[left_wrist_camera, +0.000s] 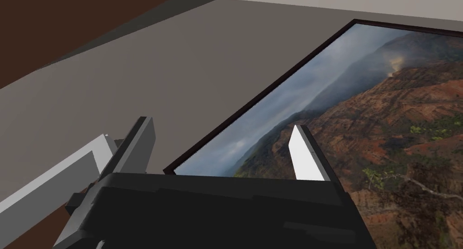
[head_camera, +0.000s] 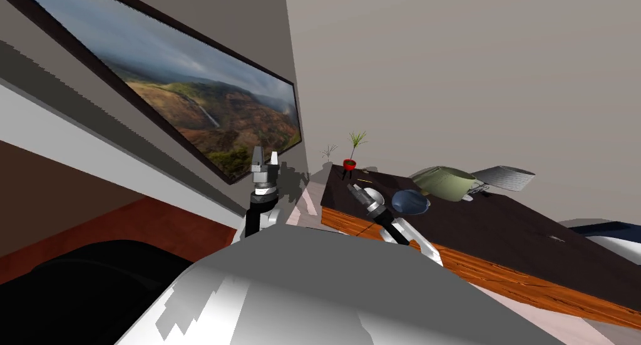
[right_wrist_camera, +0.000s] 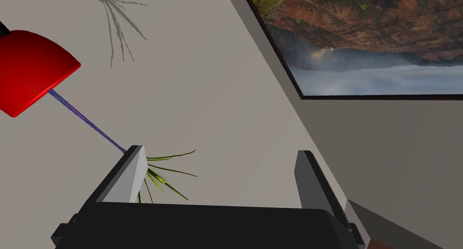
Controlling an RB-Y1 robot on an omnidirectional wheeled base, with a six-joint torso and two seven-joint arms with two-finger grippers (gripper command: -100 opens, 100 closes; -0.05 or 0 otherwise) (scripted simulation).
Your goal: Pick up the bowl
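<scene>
Light grey fingers (right_wrist_camera: pixel 129 176) of the right gripper (right_wrist_camera: pixel 220 169): spread wide, nothing held between them; one finger overlaps the green leaves (right_wrist_camera: pixel 165 174) of a small plant in the wrist view

Thin blue stem (right_wrist_camera: pixel 86 120): runs from those leaves to a red pot (right_wrist_camera: pixel 31 70), which stands at the far corner of the table by the wall

Right gripper, position: over the far end of the table (head_camera: pixel 501 235), pointing toward the plant

White rounded item (head_camera: pixel 374 193): on the table top just beside the right wrist, partly hidden by it; kind cannot be told

Dark blue bowl (head_camera: pixel 410 201): on the dark table top, just beside the right forearm, behind the fingertips and outside their gap

Green handled vessel (head_camera: pixel 446 183): past the bowl, near it

Grey ribbed item (head_camera: pixel 507 177): just beside the green vessel

Table: dark top, orange-brown wooden edge

Left gripper (left_wrist_camera: pixel 224 153): fingers wide apart, empty; held upright off the table, in front of a framed landscape picture (head_camera: pixel 188 91) on the wall
</scene>
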